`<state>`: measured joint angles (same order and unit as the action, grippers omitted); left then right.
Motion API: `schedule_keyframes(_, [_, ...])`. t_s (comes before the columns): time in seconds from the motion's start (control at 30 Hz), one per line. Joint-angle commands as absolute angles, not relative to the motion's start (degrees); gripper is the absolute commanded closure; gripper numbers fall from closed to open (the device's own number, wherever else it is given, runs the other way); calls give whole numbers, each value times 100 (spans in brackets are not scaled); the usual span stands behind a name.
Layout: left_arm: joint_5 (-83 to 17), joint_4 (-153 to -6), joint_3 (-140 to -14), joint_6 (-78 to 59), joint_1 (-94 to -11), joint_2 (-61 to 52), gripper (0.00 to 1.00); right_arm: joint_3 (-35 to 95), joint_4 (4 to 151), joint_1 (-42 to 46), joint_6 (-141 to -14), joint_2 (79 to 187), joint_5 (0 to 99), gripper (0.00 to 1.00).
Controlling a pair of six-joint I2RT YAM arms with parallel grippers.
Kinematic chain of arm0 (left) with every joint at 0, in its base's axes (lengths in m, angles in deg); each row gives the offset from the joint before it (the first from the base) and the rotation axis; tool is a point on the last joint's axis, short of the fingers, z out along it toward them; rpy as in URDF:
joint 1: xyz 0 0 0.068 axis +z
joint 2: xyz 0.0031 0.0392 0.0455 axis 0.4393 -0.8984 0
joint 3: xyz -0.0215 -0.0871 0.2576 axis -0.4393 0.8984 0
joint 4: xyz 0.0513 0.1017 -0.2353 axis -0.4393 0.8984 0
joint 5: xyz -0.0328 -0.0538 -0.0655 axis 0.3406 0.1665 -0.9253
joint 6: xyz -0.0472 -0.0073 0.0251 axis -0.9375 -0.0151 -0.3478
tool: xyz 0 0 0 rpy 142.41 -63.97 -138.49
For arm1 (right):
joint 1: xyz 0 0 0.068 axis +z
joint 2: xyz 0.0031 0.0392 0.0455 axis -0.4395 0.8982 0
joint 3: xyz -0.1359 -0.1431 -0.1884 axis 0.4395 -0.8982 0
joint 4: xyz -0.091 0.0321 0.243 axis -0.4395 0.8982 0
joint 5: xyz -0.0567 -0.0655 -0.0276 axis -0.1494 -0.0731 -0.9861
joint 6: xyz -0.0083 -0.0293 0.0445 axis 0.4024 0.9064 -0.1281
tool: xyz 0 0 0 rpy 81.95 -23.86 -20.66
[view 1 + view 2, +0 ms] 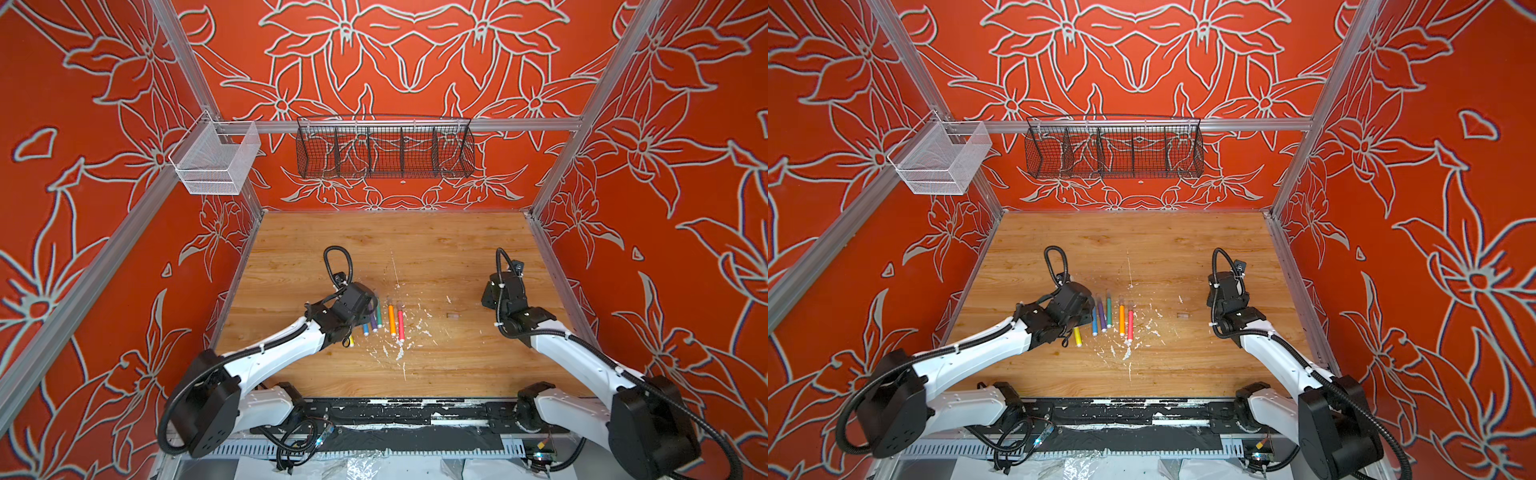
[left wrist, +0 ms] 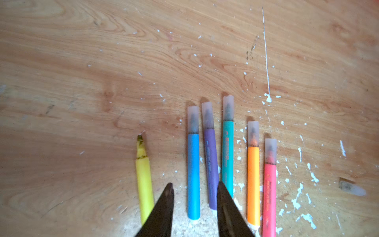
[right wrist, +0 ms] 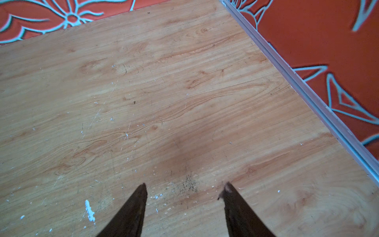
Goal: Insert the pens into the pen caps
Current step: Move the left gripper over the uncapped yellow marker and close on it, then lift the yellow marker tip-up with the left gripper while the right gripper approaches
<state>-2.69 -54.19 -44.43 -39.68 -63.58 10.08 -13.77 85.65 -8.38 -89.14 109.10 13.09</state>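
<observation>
Six pens lie side by side on the wooden table. The yellow pen [image 2: 144,180] has a bare tip and lies apart from the rest. The blue [image 2: 193,174], purple [image 2: 211,168], teal [image 2: 227,156], orange [image 2: 253,184] and pink [image 2: 269,195] pens each wear a clear cap. One loose pen cap [image 2: 351,187] lies alone further right and shows in both top views [image 1: 453,316] [image 1: 1182,316]. My left gripper [image 2: 195,184] hangs open just above the blue and purple pens, gripping nothing. My right gripper [image 3: 185,186] is open over bare wood, right of the loose cap.
White flecks [image 1: 399,353] litter the wood around and in front of the pens. A black wire basket [image 1: 384,147] hangs on the back rail and a white mesh basket [image 1: 216,160] on the left rail. An aluminium rail [image 3: 307,92] and red walls bound the table.
</observation>
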Motion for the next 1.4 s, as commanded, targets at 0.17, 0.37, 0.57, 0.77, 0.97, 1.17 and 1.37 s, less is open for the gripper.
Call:
schedule_keyframes(0.17, [-359, -4862, -3576, -4383, -6380, 1907, 64, -1461, 8545, -858, -8954, 10835, 1366, 39])
schedule_keyframes(0.37, [-501, -4950, -3420, -4357, -6383, 1755, 64, -1489, 8558, -858, -8952, 10775, 1393, 39])
schedule_keyframes(0.57, [-535, -5202, -3449, -4252, -6385, 1251, 64, -1497, 8571, -858, -8942, 10747, 1419, 38])
schedule_keyframes(0.77, [-555, -5296, -3689, -4121, -6376, 681, 64, -1507, 8586, -858, -8941, 10731, 1432, 38])
schedule_keyframes(0.97, [-426, -5458, -3771, -4097, -6376, 340, 62, -1502, 8586, -858, -8928, 10738, 1454, 38])
schedule_keyframes(1.17, [-210, -5348, -3919, -4195, -6359, -203, 62, -1501, 8591, -858, -8923, 10748, 1463, 38])
schedule_keyframes(1.37, [-134, -5282, -4019, -4351, -6357, -646, 71, -1496, 8593, -858, -8924, 10757, 1463, 38])
